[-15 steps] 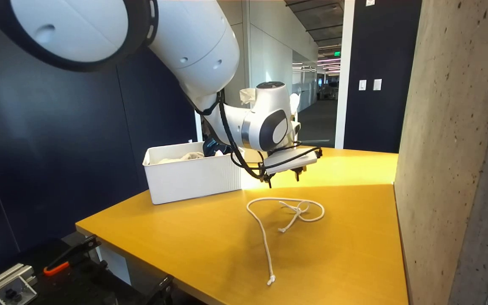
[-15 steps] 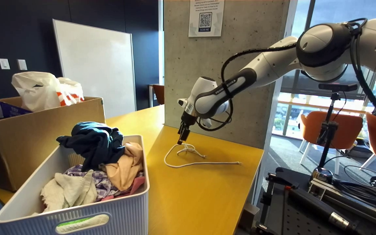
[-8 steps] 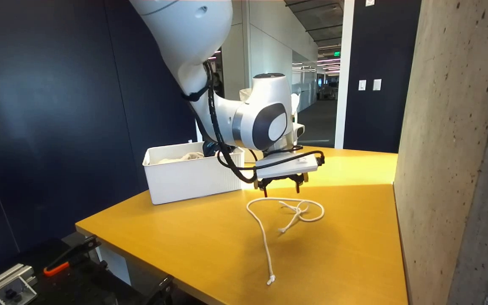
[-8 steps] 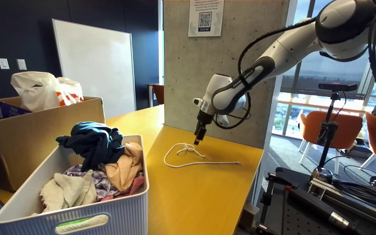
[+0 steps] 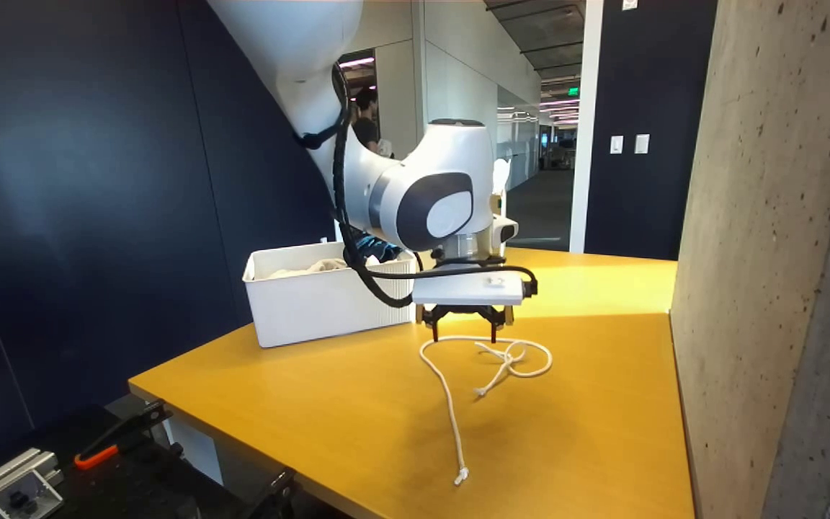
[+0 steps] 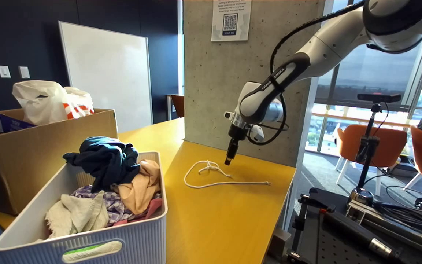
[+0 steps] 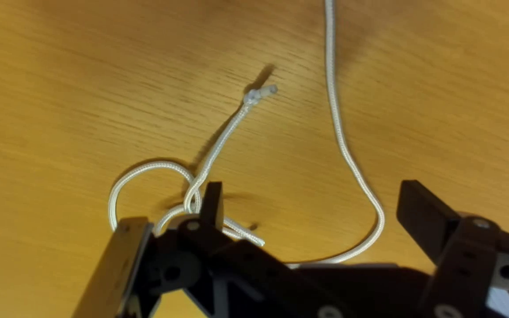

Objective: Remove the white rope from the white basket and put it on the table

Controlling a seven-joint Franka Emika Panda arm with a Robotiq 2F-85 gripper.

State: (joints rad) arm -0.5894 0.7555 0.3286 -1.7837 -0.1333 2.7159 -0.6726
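Nearest in an exterior view, the basket [image 6: 143, 244] stood on the worktop [image 6: 211, 223], and beside it a wide stretch of smooth yellow-orange wood ran to a slanting free edge. The basket was white and ribbed, round-cornered, with an oval slot in its end wall; inside lay a nubbly cream cloth [image 6: 73, 214], a checked purple cloth [image 6: 115, 207], a peach cloth [image 6: 136, 193] and a blue cloth [image 6: 104, 163] heaped above the rim. Beside it rose a box [image 6: 55, 154] of flat tan cardboard, crumpled white bags [image 6: 40, 104] showing over its top edge.

Farther off, the rope [image 7: 332, 79] lay on the worktop, out of the basket and apart from it. Thin, braided and off-white, it made one broad bend, then ran nearly straight toward the free edge to a knotted tip; its other end was a small tangle of loops. Above the worktop near those loops, the gripper [image 5: 464, 339] pointed down, fingers wide apart; in the wrist view one finger hid part of the tangle.

Behind it a pillar [image 6: 216, 69] of pitted concrete bounded the worktop; between pillar and box, wood ran on toward a smooth white board [image 6: 106, 77].
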